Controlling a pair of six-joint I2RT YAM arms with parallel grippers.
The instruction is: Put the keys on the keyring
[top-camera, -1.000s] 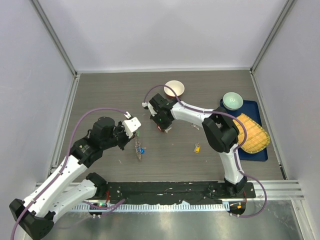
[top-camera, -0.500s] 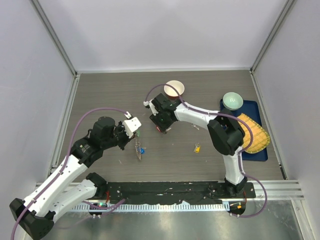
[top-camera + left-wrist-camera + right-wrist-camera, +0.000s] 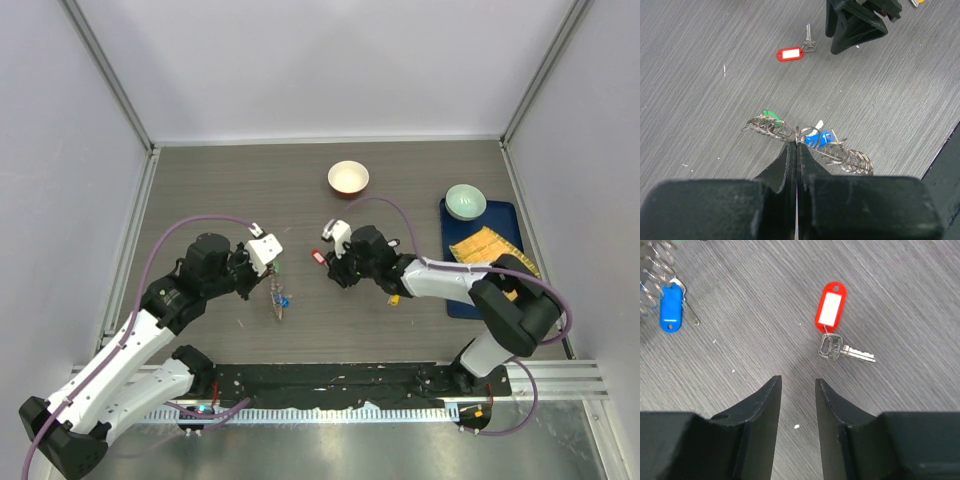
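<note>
Grey keyring (image 3: 837, 150) is pinched upright by the closed left gripper (image 3: 796, 147), likely for threading; a red-tagged key (image 3: 830, 310) lies just before the narrowly open right gripper (image 3: 797, 382).

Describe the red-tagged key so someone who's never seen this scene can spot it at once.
On the grey table, look just ahead of the open right gripper. The red-tagged key lies flat there: a red tag with a white label linked to a silver key. The blue tag and green tag hang on the keyring that the left gripper pinches; this one is loose.
</note>
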